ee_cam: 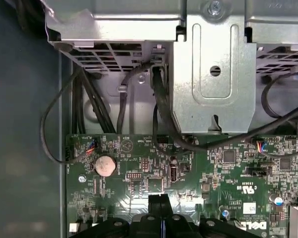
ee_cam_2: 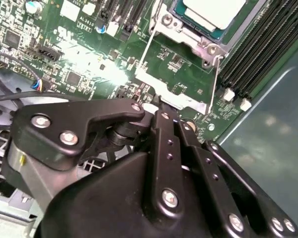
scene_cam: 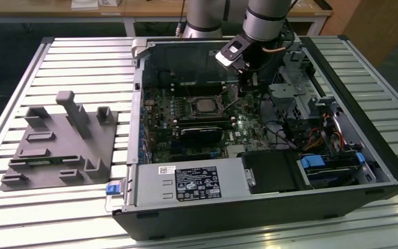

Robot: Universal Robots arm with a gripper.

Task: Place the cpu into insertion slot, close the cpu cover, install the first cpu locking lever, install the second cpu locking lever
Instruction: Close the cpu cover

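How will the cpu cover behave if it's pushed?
Probably light and fairly stiff: the cover is a thin metal frame with a window. It stands raised off the slot, so a push would likely swing it, not slide it. Its smooth edge by the hand could slip.

A single robot arm (scene_cam: 265, 18), silver-grey with dark joints, comes down steeply near the far edge of the table (scene_cam: 74, 62) in the exterior view. Its wrist (scene_cam: 240, 52) angles toward the exterior view's left. Below it the black gripper (scene_cam: 250, 82) points downward. In both wrist views its slim black fingers (ee_cam: 154, 201) (ee_cam_2: 165, 134) lie pressed together, tips side by side, flanked by bolted black linkage arms (ee_cam_2: 208, 163).
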